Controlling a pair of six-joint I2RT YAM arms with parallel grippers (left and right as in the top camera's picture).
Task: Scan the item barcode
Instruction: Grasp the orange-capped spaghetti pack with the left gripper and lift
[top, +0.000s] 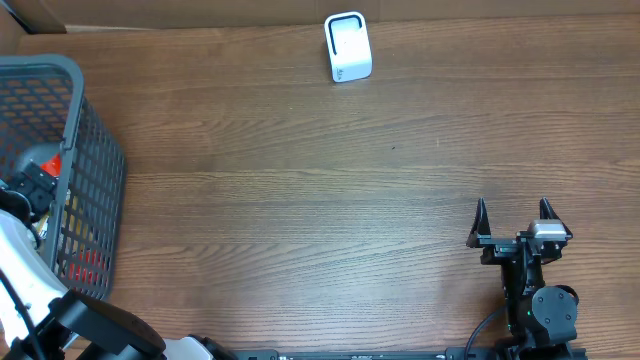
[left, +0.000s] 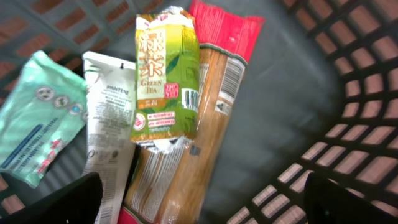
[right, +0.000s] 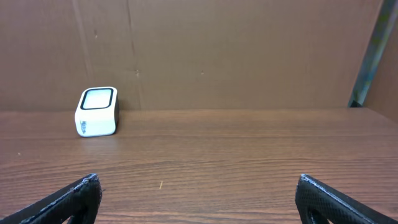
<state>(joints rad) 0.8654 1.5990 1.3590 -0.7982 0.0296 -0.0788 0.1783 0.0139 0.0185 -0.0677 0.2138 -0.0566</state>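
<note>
Basket (top: 95, 170) of grey mesh stands at the left edge of the table (top: 300, 200) in the overhead view, with the left arm reaching into it. The white scanner (top: 348, 47) sits well apart at the back. The right pincer (top: 512, 212) rests front right, spread wide and empty.

From the left wrist, the left pincer (left: 202, 183) gapes wide over the basket floor, gripping nothing. Below it a green tea packet (left: 166, 74), barcode up, lies on a long red-ended packet (left: 217, 124), beside a white tube (left: 109, 118) and a mint pouch (left: 37, 118).

From the right wrist, the fingers (right: 68, 199) stand far apart, with the scanner ahead on the left.
</note>
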